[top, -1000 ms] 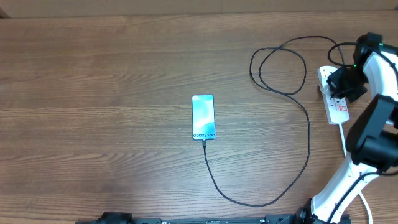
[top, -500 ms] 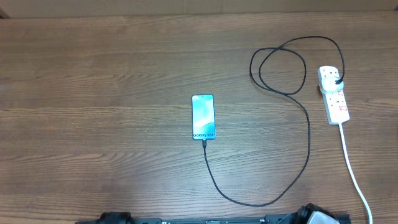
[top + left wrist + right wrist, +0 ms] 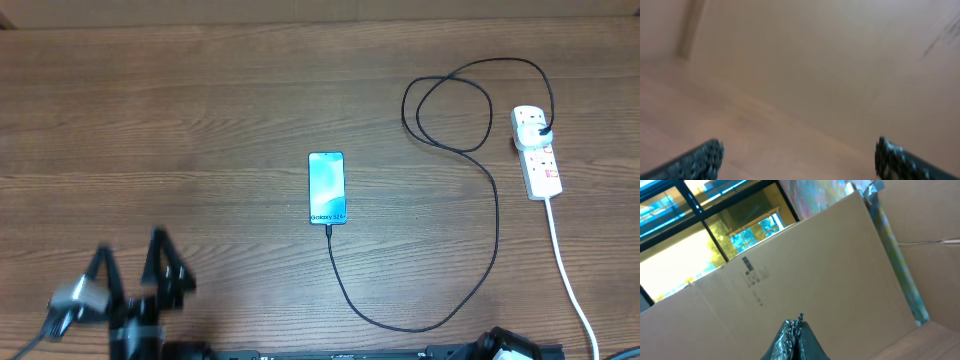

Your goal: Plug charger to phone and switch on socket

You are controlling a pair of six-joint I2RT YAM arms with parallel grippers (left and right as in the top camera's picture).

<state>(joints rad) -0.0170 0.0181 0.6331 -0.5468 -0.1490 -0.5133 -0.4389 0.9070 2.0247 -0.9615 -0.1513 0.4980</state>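
Phone (image 3: 327, 188): recorded flat on the wooden surface (image 3: 200, 120), near the middle of the overhead view, long axis running 12 to 6 o'clock. Screen lit cyan-blue, with small text at the 6 o'clock end.

Charger (image 3: 497, 215): the connector tip is seen touching the phone's 6 o'clock edge; full seating cannot be confirmed at this resolution. From there the thin black cable is routed toward 6 o'clock, curved round toward 3 o'clock, carried up toward 12 o'clock, and laid in two overlapping loops at about 2 o'clock from the phone. Its white plug is seated in the 12 o'clock end of the socket (image 3: 537, 160).

Socket: white strip lying near the 3 o'clock edge of the surface, well apart from the phone. Red marks are visible on it; switch position cannot be told. Its thick white cord (image 3: 566, 270) is run off toward 5 o'clock.

Left arm (image 3: 140, 310): seen motion-blurred at about 7 o'clock from the phone, well apart from all task items. In the left wrist view, the left end effector (image 3: 799, 150) is spread wide, the fingers (image 3: 700, 160) at opposite frame edges, nothing between them; picture blurred.

Right end effector (image 3: 794, 325): in the right wrist view the fingers are pressed together, nothing held, aimed at a cardboard panel (image 3: 830, 265) with a window (image 3: 705, 225) behind.
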